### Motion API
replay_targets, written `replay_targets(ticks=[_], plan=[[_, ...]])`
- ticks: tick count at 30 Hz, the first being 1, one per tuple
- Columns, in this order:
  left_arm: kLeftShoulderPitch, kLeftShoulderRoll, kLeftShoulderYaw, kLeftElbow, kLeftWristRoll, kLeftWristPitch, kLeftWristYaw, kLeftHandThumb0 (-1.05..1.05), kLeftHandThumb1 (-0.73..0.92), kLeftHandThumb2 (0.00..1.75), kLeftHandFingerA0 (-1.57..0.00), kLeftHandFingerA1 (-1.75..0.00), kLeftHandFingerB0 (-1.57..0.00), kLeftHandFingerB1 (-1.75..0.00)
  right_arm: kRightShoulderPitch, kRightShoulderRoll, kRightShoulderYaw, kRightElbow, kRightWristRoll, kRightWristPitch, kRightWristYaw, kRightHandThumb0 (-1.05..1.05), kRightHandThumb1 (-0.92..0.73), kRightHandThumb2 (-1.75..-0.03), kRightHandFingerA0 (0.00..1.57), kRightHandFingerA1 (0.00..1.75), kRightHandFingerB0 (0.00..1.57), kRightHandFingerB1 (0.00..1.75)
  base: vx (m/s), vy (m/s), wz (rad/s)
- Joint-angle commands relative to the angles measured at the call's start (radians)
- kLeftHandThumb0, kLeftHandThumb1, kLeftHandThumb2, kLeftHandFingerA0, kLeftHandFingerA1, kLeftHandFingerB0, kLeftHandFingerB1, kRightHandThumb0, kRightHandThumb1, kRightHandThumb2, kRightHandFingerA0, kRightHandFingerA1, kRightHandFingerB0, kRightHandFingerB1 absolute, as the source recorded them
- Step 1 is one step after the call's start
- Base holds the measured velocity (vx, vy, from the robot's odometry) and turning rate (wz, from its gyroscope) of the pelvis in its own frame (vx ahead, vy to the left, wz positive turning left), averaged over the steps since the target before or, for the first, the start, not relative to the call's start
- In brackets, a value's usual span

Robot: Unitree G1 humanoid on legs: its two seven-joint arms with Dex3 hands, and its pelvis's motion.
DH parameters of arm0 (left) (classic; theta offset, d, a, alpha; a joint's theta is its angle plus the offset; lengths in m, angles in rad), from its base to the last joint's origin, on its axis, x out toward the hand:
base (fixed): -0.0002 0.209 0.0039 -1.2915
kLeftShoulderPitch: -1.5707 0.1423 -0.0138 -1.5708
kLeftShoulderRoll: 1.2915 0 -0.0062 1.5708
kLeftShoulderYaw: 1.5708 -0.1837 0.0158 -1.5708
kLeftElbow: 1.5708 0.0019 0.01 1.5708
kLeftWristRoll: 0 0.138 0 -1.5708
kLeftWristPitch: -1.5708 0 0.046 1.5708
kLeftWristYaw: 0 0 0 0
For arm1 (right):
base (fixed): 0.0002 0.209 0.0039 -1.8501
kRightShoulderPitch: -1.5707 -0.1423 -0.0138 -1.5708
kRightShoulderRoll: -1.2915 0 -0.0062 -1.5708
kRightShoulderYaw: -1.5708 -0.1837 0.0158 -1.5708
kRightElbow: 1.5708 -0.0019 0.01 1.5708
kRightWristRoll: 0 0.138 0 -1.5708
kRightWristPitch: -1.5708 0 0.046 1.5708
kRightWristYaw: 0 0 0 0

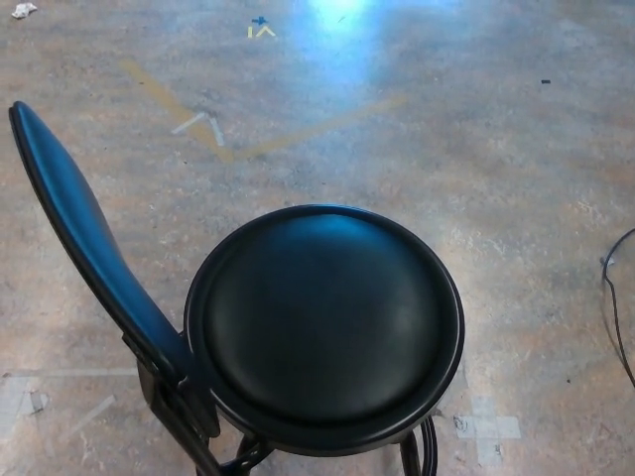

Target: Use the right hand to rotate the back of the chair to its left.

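While you look down from the head camera, neither robot hand shows anywhere in the picture, so you cannot tell whether the fingers of either are apart, together or clamped on anything, and you have no hand to place things against; picture positions must serve instead.

You see the black chair with its round, glossy padded seat (325,327) filling the lower middle of the view. Its rim is a darker ring running around the cushion, and a bluish sheen lies across the far part of the seat. The chair's narrow, curved black backrest (79,233) stands at the picture's left, which is the robot's left side, rising from a dark metal bracket (179,397) that joins it to the seat's lower left edge. Its top tip reaches up toward the upper left corner.

Below the seat you can make out parts of the dark metal legs (417,456).

Around the chair lies the mottled grey-brown concrete floor (476,139), marked with faded yellow lines (228,139) beyond the seat, and pale tape marks (488,426) close to the seat's lower right. At the right edge a thin black cable (613,297) curves along the floor, well apart from the chair.
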Motion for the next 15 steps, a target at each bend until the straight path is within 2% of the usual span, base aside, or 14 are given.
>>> replay_targets(ticks=[1,5,15], plan=[[0.025,-0.006,0.078,0.0,-0.066,-0.05,-0.032,-0.51,0.83,0.65,-0.59,-0.5,-0.55,-0.45,-0.051,0.026,-0.088,0.256,0.107,0.094,-0.036,-0.35,-0.55,-1.11,0.0,0.48,0.0,0.47,0.0,0.0,0.0],[0.013,-0.01,0.083,-0.004,-0.046,-0.071,-0.023,-0.54,0.83,0.65,-0.69,-0.53,-0.65,-0.47,-0.062,0.024,-0.111,0.283,0.118,0.094,-0.02,-0.34,-0.56,-1.11,0.0,0.48,0.0,0.47,0.0,0.0,0.0],[0.001,-0.013,0.136,0.0,-0.084,-0.068,-0.065,-0.51,0.84,0.65,-0.68,-0.55,-0.62,-0.49,-0.096,0.021,-0.118,0.293,0.128,0.101,-0.029,-0.35,-0.54,-1.1,0.0,0.48,0.0,0.47,0.0,0.0,0.0]])
